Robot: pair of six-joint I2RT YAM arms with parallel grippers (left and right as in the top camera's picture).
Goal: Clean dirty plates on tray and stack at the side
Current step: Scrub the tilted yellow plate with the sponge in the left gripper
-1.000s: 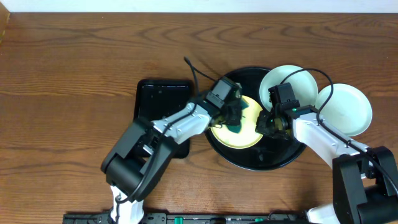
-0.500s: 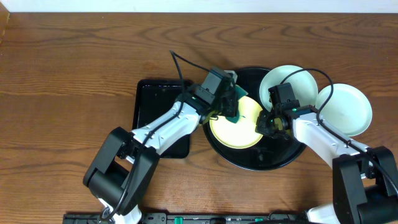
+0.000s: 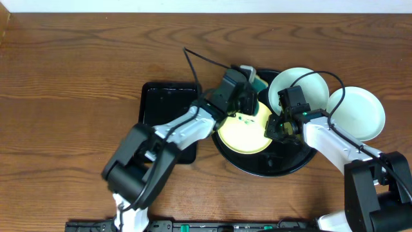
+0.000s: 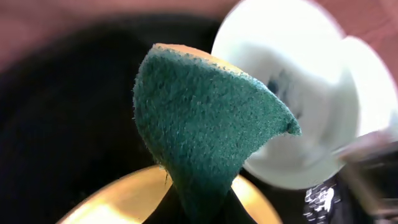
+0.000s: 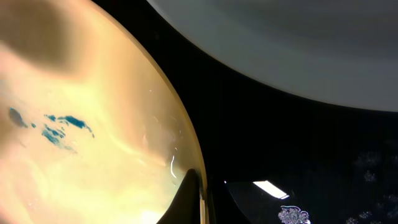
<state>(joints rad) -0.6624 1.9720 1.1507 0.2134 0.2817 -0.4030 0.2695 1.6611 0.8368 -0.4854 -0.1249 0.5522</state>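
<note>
Hanging over the tray [image 3: 270, 164], a green sponge [image 4: 205, 124] is clenched by the left tool [image 3: 250, 90], while the rim of the blue-marked yellow plate [image 3: 241, 132] is pinched by the right tool [image 3: 275, 126].

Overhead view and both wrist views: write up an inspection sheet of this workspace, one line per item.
Surface: brown wood-grain table.
Job's things: yellow plate with blue marks in the round tray; one pale plate overlaps the tray's rim, a second pale plate lies beside it.
Clutter: rectangular tray, left of the round one.
Grippers: left gripper shut on a green sponge; right gripper seems clamped on the yellow plate's rim.
Cables: black cable loops off the left arm, a second cable off the right.
Surroundings: pale wall behind.
</note>
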